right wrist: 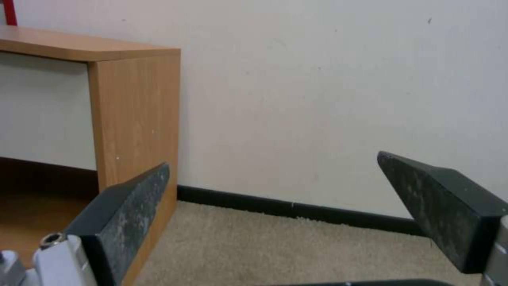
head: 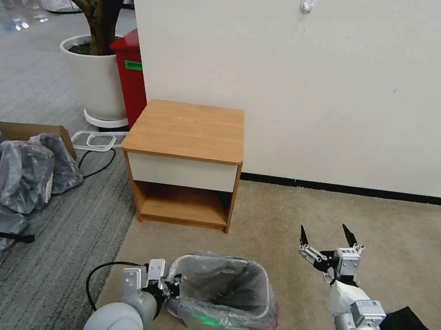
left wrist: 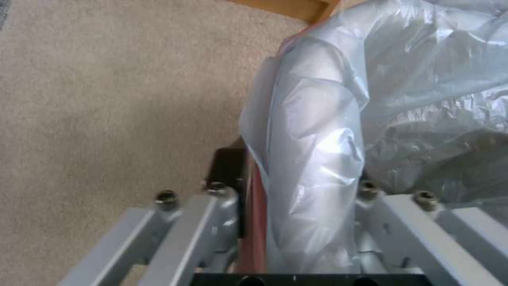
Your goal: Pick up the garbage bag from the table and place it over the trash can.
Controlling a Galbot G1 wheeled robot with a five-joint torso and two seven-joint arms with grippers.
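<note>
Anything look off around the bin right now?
Nothing looks damaged or spilled. The garbage bag already lines the trash can, its pink-red band bunched low along the near side. The left pincer sits at the can's left rim with bag plastic between its fingers; the right pincer hangs open, apart.

Table (head: pixel 187 129): I am seeing its wood top lying bare; it is standing against the wall.
Floor (head: pixel 279 209): beige carpet is carrying the table and the trash can (head: pixel 220 317).
Trash can: it is sitting just in front of the table, the garbage bag (head: pixel 221 288) lining it.
</note>
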